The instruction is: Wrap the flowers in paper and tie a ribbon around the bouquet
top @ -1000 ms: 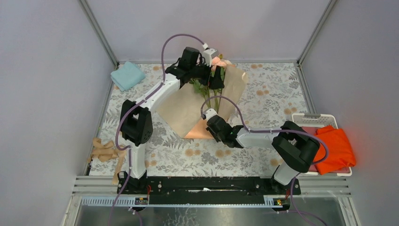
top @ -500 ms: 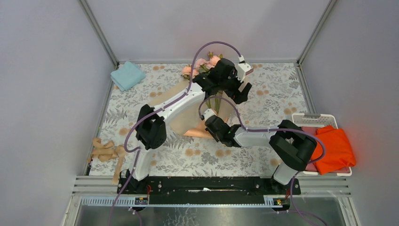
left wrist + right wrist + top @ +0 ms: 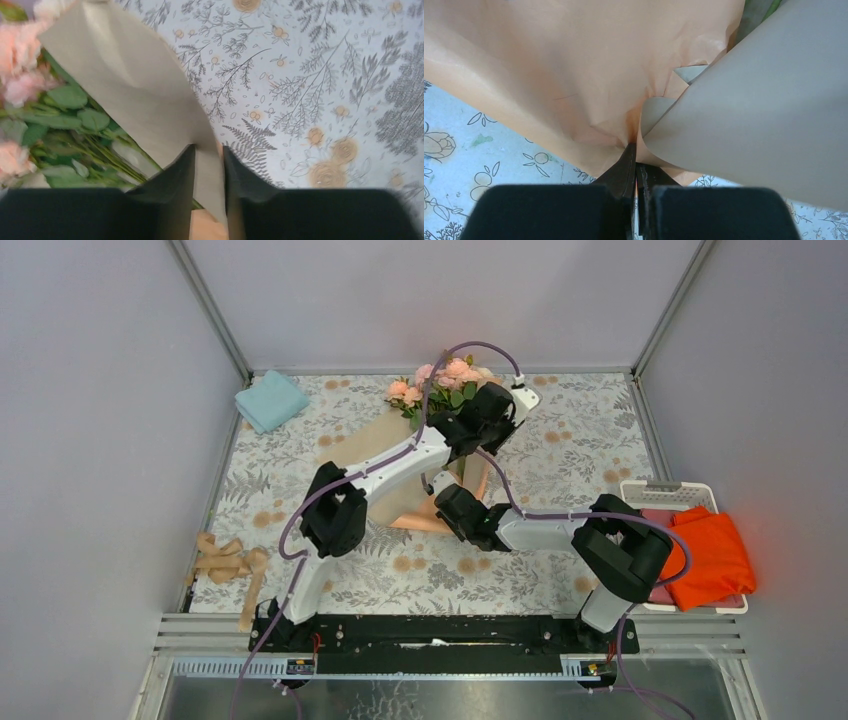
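In the top view the flowers [image 3: 445, 380] lay at upper centre on the paper [image 3: 360, 438], their heads past its far edge. The right gripper [image 3: 635, 150] was clamped tight on the paper's near corner. The left gripper [image 3: 208, 152] had a raised flap of paper between its narrowly parted jaws; whether they pinched it could not be told. The ribbon [image 3: 225, 562] lay at lower left on the table [image 3: 560, 440].

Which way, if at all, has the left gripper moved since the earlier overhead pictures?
Yes. In the top view the left gripper has swung right, farther from the light-blue cloth, and now sits to the right of the flowers.
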`<state>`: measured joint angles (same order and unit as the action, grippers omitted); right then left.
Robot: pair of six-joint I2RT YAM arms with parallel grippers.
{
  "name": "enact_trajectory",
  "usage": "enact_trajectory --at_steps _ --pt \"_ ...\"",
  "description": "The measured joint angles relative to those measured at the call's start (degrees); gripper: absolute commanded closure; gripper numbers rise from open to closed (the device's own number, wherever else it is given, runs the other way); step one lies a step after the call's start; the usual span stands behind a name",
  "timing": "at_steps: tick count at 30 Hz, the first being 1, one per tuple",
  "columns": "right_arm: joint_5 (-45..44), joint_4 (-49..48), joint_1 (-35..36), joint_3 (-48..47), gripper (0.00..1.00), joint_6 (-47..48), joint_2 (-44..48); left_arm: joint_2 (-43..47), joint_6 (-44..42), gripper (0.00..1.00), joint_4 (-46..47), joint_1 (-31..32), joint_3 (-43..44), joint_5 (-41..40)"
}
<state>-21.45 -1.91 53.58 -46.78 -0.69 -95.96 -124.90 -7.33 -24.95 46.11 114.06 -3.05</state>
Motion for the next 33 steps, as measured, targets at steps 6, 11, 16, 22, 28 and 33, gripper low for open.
enact_trajectory --at_steps 6,11,16,22,28,33 --pt "0.0 0.0 0.0 0.0 1.0 0.0 0.0 2.9 -0.3 1.0 0.2 -0.6 -4.1 -1.9" --pt "-0.1 0.0 0.0 0.0 0.91 0.0 0.0 5.3 1.3 1.0 1.1 -4.8 -8.6 0.6" --pt "-0.5 0.2 0.0 0.0 0.66 0.3 0.0 6.6 4.4 1.0 3.7 -13.4 -16.5 8.0" --pt "-0.1 1.7 0.0 0.0 0.45 3.5 1.3 6.5 8.0 1.0 5.6 -21.0 -24.7 14.5" --pt "5.1 5.7 0.0 0.0 0.35 8.1 4.4 5.2 10.4 1.0 8.5 -22.4 -29.5 17.0" --pt "15.3 10.8 0.0 -1.4 0.32 11.2 9.5 4.3 11.1 1.0 11.0 -22.4 -31.6 17.3"
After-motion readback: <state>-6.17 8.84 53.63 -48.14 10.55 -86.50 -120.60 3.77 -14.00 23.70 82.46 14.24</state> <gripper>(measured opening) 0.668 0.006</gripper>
